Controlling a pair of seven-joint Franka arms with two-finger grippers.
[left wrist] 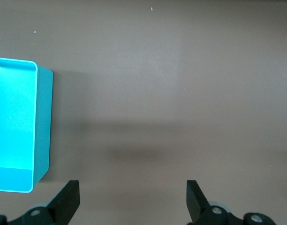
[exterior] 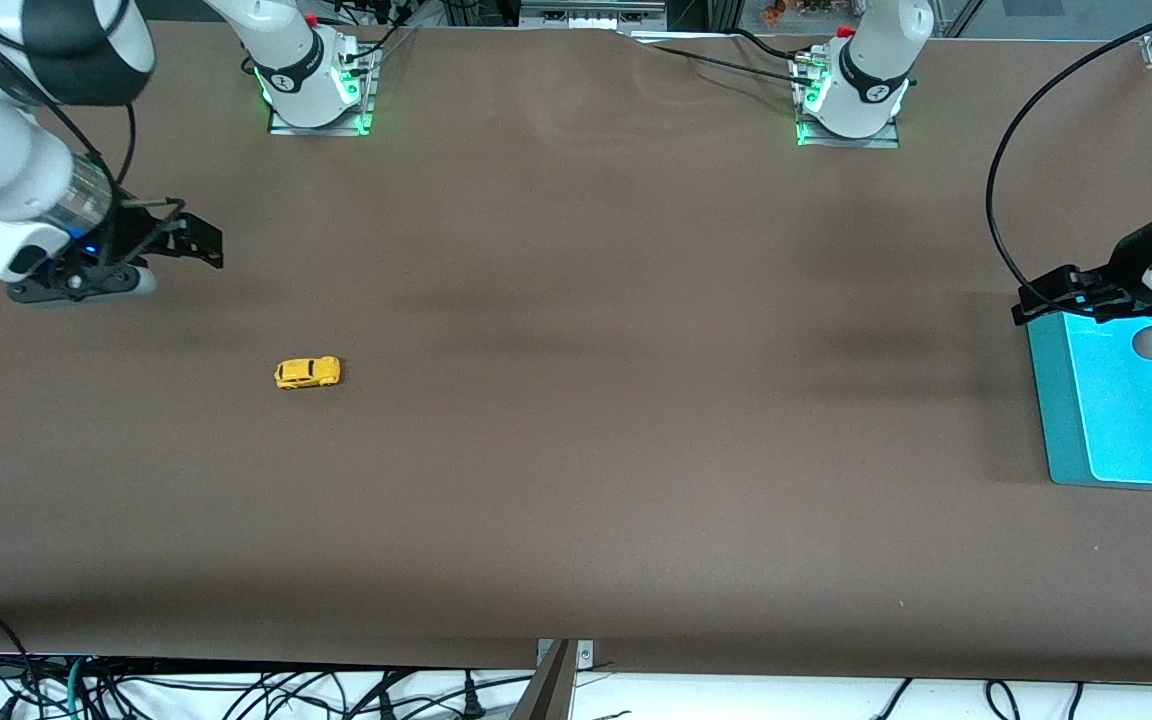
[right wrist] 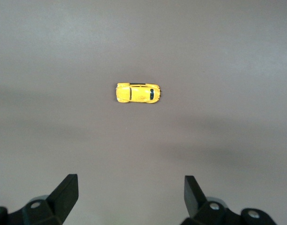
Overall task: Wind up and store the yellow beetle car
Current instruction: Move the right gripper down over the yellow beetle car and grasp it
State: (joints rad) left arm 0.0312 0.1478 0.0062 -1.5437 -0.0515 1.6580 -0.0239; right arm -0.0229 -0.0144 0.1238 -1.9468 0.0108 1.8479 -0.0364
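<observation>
Jaws on both arms stand wide and hold nothing. Our right gripper (exterior: 198, 240) hangs over the table (exterior: 576, 480) at the right arm's end, a little toward the robots' edge from the car; in its wrist view the right gripper (right wrist: 130, 194) shows two dark fingers spread well apart with bare table between them. Our left gripper (exterior: 1046, 295) hangs at the left arm's end, over the robot-side rim of the turquoise bin (exterior: 1061, 420); in the left wrist view the left gripper (left wrist: 132, 197) is spread over bare table just beside the bin (left wrist: 42, 122).

Progress: we judge the task not yet begun. Nothing is grasped, the car is not wound, and the bin shows no car inside as far as we can see. Left to do: pick up, wind, carry across, store, presumably in the bin.

Yellow beetle car (exterior: 307, 372) sits on its wheels on the table, toward the right arm's end, well apart from the bin and from every edge. Seen from above (right wrist: 137, 93): bright yellow rounded body, dark windows, lying crosswise to the open fingers. Tiny next to either gripper.
</observation>
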